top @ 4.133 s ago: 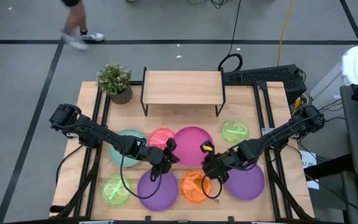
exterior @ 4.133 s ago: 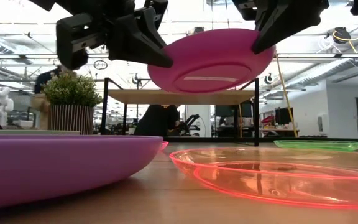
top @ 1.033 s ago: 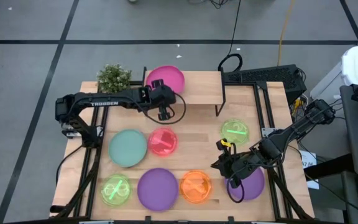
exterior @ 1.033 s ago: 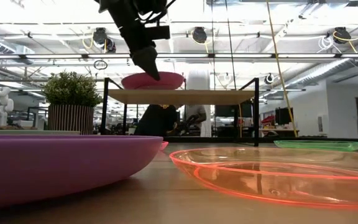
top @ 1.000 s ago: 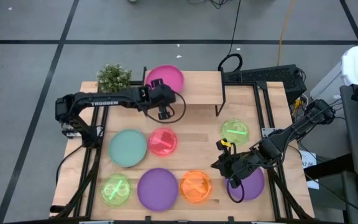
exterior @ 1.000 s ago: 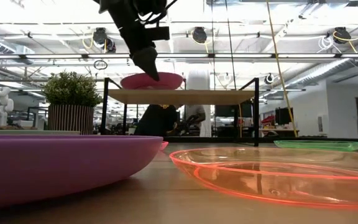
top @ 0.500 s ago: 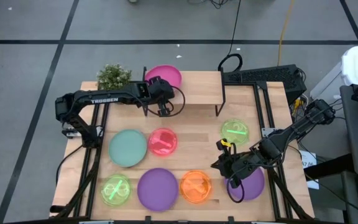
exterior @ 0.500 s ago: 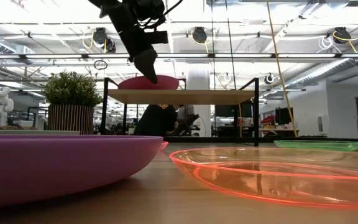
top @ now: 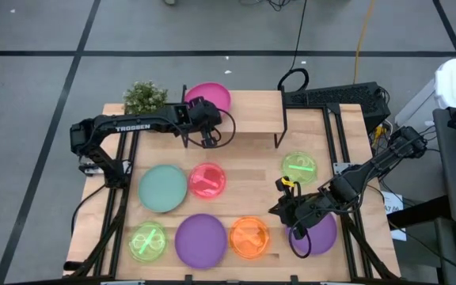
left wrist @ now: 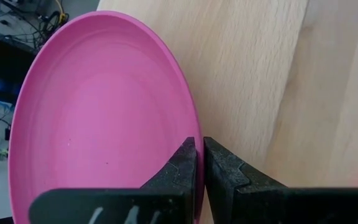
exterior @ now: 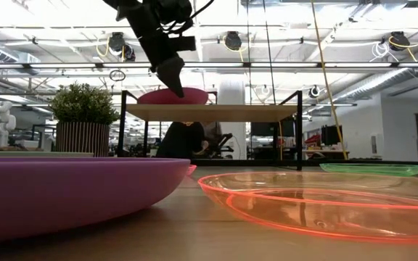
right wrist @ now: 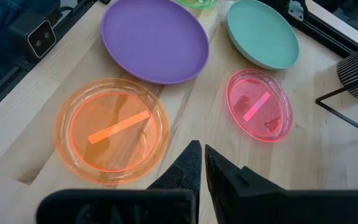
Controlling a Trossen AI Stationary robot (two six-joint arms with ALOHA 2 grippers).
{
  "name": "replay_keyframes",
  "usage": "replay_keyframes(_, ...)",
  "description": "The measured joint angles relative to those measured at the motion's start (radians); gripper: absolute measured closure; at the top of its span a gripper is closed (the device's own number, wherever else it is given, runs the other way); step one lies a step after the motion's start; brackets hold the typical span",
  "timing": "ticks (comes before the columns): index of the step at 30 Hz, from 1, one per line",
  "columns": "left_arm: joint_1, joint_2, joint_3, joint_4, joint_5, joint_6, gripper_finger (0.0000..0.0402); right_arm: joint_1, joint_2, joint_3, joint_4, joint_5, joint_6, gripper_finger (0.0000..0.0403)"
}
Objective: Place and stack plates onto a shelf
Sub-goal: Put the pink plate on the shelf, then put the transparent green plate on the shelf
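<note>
Overhead, low and wrist views of a plate-stacking trial. We see the left end effector point(top: 205, 136) at the left end of the shelf point(top: 252, 111), its fingers point(left wrist: 188, 168) nearly closed on the near rim of the magenta plate point(top: 210, 96). In the low view this plate point(exterior: 173, 96) sits on the shelf board, and overhead part of it juts past the back-left edge of the board.

We judge the overhang to be the main risk: if the grip opens while so much of the plate lies off the board, the plate could tip and slide off behind the worktop point(top: 252, 178). A further push away from the arm would worsen this. A sideways drag could also bring the rim against the potted plant point(top: 146, 100), which stands just beside the shelf's left legs.

The right end effector point(top: 285, 210) waits above the front right of the worktop, close to a purple plate point(top: 317, 231), fingers almost together and holding nothing. The teal plate point(top: 162, 188), the pink plate point(top: 207, 180), the orange plate point(top: 248, 237), a second purple plate point(top: 199, 239) and two lime-green plates point(top: 299, 167) lie flat on the worktop, not yet shelved.

The only legible writing is "TROSSEN", in white on the left arm point(top: 137, 127).
</note>
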Motion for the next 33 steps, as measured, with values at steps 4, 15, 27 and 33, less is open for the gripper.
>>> replay_keyframes(4,0.000,0.000,0.000,0.000,0.000,-0.001,0.0379,0.000,0.000,0.000,0.000,0.000,0.000,0.0397)
replay_keyframes(15,0.000,0.000,0.000,-0.001,0.024,-0.010,0.0375,0.000,0.000,0.000,0.000,0.000,0.000,0.0397)
replay_keyframes(27,-0.026,0.000,0.000,-0.001,0.028,-0.085,0.0263,0.000,0.000,0.000,0.000,0.000,-0.001,0.0397)
replay_keyframes(33,-0.093,-0.003,-0.001,0.012,-0.143,-0.066,0.0256,0.000,0.000,0.000,0.000,0.000,-0.007,0.0397)
